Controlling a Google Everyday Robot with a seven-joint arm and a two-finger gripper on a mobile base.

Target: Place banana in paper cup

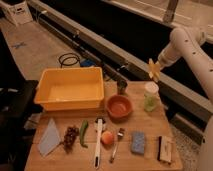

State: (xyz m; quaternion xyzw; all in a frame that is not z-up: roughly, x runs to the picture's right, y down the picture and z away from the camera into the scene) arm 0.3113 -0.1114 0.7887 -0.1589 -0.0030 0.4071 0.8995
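The off-white paper cup point(151, 89) stands upright at the back right of the wooden table point(145, 160), right of the orange bowl point(119, 106). Its lower part looks greenish, as if a translucent green cup point(150, 104) overlaps it. My gripper point(153, 70) hangs on the white arm point(182, 42), a little above the paper cup's rim and apart from it. A pale-yellow shape shows at the gripper's tip; I cannot tell whether it is the banana. No banana shows lying on the table.
A yellow tub point(70, 90) fills the back left. A small dark cup point(121, 87) stands behind the bowl. Along the front lie a white cloth point(50, 137), grapes point(70, 136), a green pepper point(83, 132), a white-handled tool point(98, 140), a peach point(107, 138), a fork point(117, 142), a blue sponge point(138, 143) and a brush point(165, 149).
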